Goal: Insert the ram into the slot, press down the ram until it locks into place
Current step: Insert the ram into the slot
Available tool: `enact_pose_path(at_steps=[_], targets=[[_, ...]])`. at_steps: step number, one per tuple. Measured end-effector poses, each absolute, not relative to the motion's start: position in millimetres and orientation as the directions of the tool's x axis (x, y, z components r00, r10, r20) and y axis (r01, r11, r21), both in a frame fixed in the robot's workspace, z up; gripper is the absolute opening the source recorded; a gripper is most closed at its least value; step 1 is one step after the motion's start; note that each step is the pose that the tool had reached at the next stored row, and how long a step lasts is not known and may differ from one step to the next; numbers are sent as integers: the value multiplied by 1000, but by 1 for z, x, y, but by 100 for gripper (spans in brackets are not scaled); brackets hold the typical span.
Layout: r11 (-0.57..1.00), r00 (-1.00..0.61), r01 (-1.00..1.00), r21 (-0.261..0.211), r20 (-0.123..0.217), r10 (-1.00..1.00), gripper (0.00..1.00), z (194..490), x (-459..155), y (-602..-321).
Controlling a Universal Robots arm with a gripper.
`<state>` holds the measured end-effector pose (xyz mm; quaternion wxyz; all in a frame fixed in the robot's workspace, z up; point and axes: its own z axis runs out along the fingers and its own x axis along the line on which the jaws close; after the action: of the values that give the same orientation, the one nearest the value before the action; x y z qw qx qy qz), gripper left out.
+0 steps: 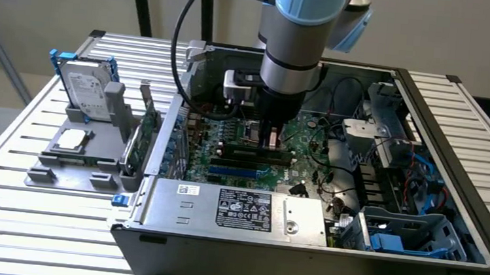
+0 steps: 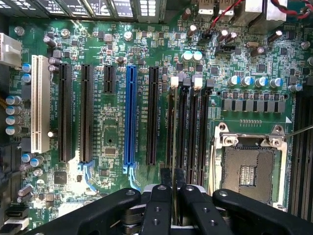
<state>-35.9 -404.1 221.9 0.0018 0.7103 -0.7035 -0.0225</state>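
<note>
Gripper (image 2: 172, 179) clenched on ram (image 2: 172, 147), seen edge-on | ram lies along slot (image 2: 168, 122), outermost of 4 parallel mem sockets, tight gaps; seated or not: can't tell | flanks: 1 blue socket (image 2: 130, 117), 1 CPU socket (image 2: 249, 169) | PSU (image 1: 239, 209) near, case wall (image 1: 455, 134) well apart

ram (image 2: 173, 161) between jaws, over slot (image 2: 169, 122), processor socket (image 2: 249, 169) beside slot
</note>
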Motion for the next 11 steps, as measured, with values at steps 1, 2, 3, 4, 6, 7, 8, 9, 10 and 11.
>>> enact_pose_path(at_steps=[1, 2, 3, 4, 6, 7, 8, 9, 10, 11], targets=[[-10, 9, -999, 34, -29, -1000, 13, 221, -36, -404], [-10, 9, -999, 34, -29, -1000, 13, 221, -36, -404], [-10, 9, -999, 34, -29, -1000, 13, 221, -36, -404], [-10, 9, -999, 34, -29, -1000, 15, 220, -36, -404], [-10, 9, -999, 34, -31, -999, 21, 220, -36, -404], [-10, 9, -999, 34, -32, -999, 21, 221, -36, -404], [-10, 9, -999, 34, -34, -999, 28, 222, -36, -404], [-10, 9, -999, 35, -35, -999, 28, 224, -36, -404], [-10, 9, -999, 35, -36, -999, 28, 226, -36, -404], [-10, 9, -999, 36, -36, -999, 28, 229, -36, -404]])
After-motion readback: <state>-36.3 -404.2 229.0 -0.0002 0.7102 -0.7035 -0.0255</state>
